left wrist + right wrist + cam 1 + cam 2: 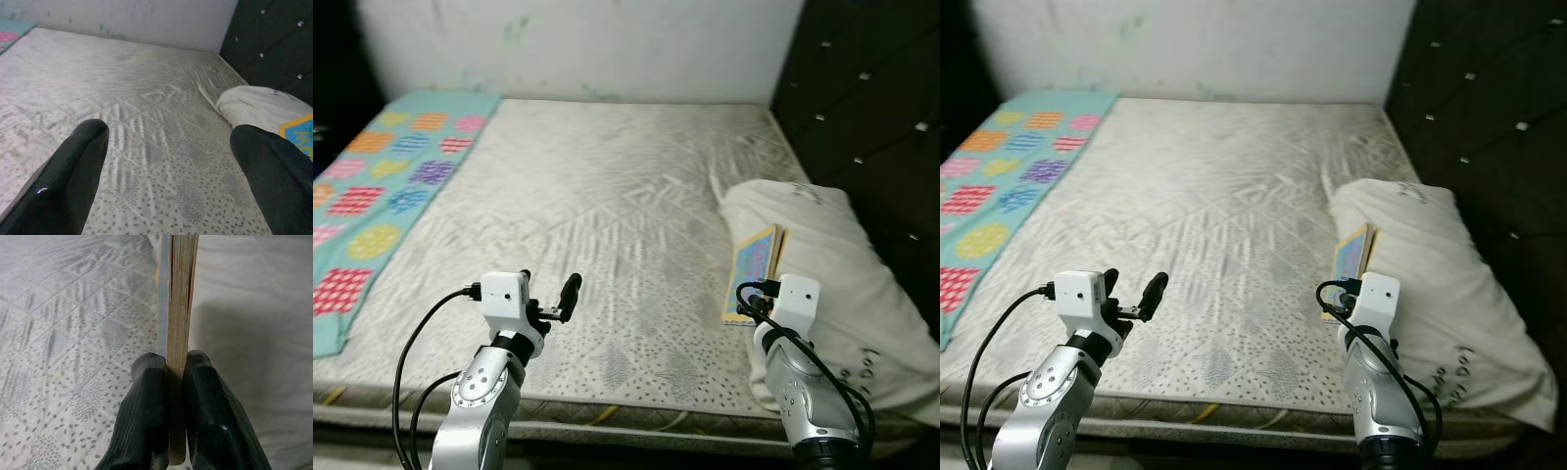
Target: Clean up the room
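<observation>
A thin picture book (754, 272) with a blue and yellow cover is held in the air in front of the white pillow (832, 284) at the bed's right side. My right gripper (171, 377) is shut on the book's near edge (179, 308), one black finger on each face. My left gripper (553, 297) hovers open over the front left part of the mattress (597, 206), its fingers (68, 171) wide apart with nothing between them.
A turquoise blanket (382, 186) with coloured patches lies along the mattress's left side. A dark tufted headboard (871, 117) rises on the right and a pale wall (578, 44) stands behind the bed. The mattress's front edge (607, 406) runs just below my arms.
</observation>
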Robot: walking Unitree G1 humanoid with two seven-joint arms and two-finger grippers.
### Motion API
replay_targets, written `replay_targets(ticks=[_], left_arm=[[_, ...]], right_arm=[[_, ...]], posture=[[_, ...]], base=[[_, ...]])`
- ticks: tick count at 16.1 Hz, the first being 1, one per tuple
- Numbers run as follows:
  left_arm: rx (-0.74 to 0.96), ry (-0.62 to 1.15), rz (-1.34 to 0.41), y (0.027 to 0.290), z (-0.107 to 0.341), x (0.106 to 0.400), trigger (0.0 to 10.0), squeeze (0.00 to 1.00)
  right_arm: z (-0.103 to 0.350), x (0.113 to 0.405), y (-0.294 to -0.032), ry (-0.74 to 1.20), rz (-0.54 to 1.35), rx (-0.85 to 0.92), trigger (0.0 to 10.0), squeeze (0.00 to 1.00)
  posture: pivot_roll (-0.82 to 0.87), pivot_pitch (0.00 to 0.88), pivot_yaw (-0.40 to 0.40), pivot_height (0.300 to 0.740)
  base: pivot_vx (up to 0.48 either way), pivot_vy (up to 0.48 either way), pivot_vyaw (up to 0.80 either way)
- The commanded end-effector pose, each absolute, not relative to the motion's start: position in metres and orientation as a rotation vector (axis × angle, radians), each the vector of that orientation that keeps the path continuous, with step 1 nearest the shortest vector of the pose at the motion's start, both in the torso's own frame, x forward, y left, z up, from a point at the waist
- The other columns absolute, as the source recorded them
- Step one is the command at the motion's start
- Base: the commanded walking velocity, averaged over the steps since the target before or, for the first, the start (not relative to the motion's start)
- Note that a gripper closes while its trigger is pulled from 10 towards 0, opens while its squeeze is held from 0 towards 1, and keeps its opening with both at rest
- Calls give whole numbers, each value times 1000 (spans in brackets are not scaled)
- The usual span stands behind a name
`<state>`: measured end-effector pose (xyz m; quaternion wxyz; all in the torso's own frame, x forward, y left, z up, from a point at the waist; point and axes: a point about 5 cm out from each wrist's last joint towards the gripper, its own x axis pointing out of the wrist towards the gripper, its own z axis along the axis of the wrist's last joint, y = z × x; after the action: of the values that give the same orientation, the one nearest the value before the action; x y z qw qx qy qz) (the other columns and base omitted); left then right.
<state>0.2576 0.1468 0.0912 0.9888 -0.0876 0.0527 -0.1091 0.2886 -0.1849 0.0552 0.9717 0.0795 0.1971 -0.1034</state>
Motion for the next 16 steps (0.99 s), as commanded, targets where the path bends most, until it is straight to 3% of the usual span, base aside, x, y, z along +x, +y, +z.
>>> replay_targets(ticks=[1, 5, 12, 16], left_arm=[[-160, 115, -209, 149, 91, 258, 10000, 0], [-142, 128, -210, 149, 90, 258, 10000, 0], [-144, 138, -201, 149, 88, 257, 10000, 0], [-134, 234, -176, 153, 76, 254, 10000, 0]], right_arm=[[65, 295, -187, 342, -226, 158, 10000, 0], [68, 298, -192, 323, -255, 167, 10000, 0], [67, 299, -186, 315, -257, 202, 10000, 0], [63, 299, -178, 346, -258, 272, 10000, 0]], posture=[[-109, 0, 6, 740], [-108, 0, 6, 740], [-101, 0, 4, 740], [-90, 0, 6, 740]], base=[[0, 0, -800], [0, 0, -720], [0, 0, 0], [0, 0, 0]])
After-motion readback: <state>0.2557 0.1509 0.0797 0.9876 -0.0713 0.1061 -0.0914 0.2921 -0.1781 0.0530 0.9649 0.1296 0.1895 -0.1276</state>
